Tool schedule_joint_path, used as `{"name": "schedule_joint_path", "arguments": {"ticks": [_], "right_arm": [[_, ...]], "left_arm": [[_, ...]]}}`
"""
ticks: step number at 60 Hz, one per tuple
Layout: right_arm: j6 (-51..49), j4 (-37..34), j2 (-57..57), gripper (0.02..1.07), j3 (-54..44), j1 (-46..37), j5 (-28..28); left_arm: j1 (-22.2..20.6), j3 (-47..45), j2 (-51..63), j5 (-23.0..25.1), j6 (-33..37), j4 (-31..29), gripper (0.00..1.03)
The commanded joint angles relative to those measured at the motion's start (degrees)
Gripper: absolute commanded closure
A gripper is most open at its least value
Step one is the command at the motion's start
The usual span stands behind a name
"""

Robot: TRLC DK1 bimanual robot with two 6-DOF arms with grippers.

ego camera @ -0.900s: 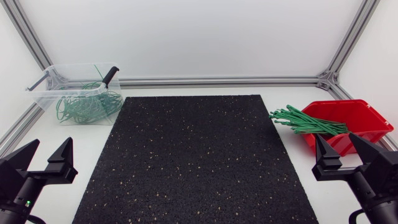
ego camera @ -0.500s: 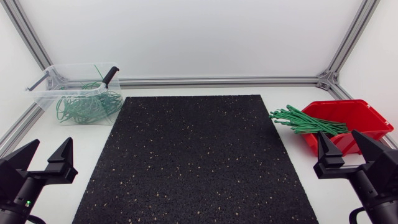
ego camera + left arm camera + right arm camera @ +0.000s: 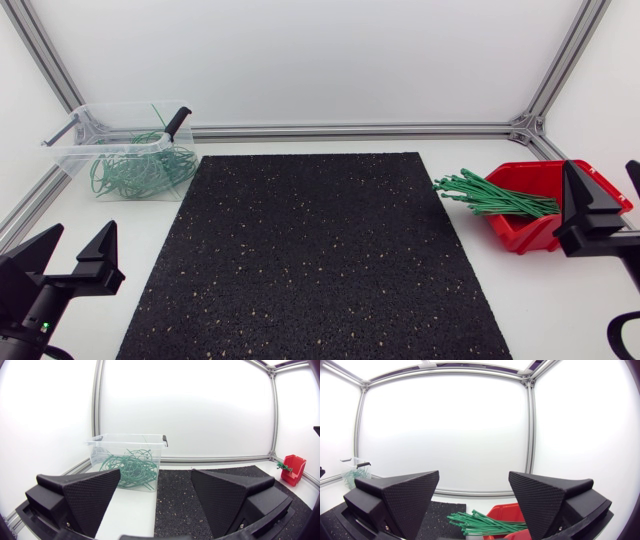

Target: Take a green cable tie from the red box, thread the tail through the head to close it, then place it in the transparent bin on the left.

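One box (image 3: 516,232), one bin (image 3: 68,155), one mat (image 3: 310,260)

The mat (image 3: 310,255) is black rubber, flecked all over with tiny tan and pale specks. Just ahead of the right gripper (image 3: 474,474), which is matte black with finely dotted inner faces, the box (image 3: 590,185) is bright red, and the cable ties (image 3: 490,197) spilling over its rim are deep green. Well ahead of the left gripper (image 3: 155,472), the same dotted matte black, the clear bin (image 3: 65,152) holds green looped ties (image 3: 140,172) and bears a black clip handle (image 3: 177,122). A small green light (image 3: 45,326) glows on the black left arm (image 3: 25,300). The table (image 3: 540,320) is white
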Motion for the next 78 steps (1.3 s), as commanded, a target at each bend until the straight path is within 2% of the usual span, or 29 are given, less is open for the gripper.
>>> {"name": "schedule_joint_path", "arguments": {"ticks": [1, 13, 37, 45, 51, 58, 65, 71, 78], "right_arm": [[1.2, -0.7, 3.9, 0.06, 4.0, 0.0, 0.3], [1.1, -4.7, 18.3, 0.07, 16.4, -0.8, 0.2], [-4.8, -33.1, 47.3, 0.07, 47.5, -3.7, -0.4], [-5.9, -32.0, 52.2, 0.07, 50.5, -8.8, -9.5], [-12.4, -32.8, 56.9, 0.07, 54.3, -11.2, -10.5], [-26.0, -40.2, 63.7, 0.07, 60.2, -11.6, -10.1], [-30.7, -44.5, 68.4, 0.07, 63.8, -12.1, -10.3], [-39.1, -51.0, 71.7, 0.07, 66.3, -12.2, -14.8], [-48.9, -55.1, 75.1, 0.07, 66.4, -11.0, -15.1]], "left_arm": [[0.2, -2.3, -0.6, -0.5, -1.3, -0.8, 0.05], [0.2, -2.3, -0.6, -0.5, -1.2, -0.9, 0.05], [0.2, -2.3, -0.6, -0.5, -1.2, -0.9, 0.05], [0.2, -2.3, -0.6, -0.5, -1.2, -0.9, 0.05], [0.2, -2.3, -0.5, -0.5, -1.2, -0.9, 0.05], [0.2, -2.3, -0.6, -0.5, -1.2, -0.9, 0.05], [0.1, -2.3, -0.6, -0.5, -1.2, -0.9, 0.05], [0.0, -2.3, -0.5, -0.5, -1.2, -0.9, 0.05], [-0.1, -2.3, -0.5, -0.5, -1.2, -1.0, 0.05]]}}
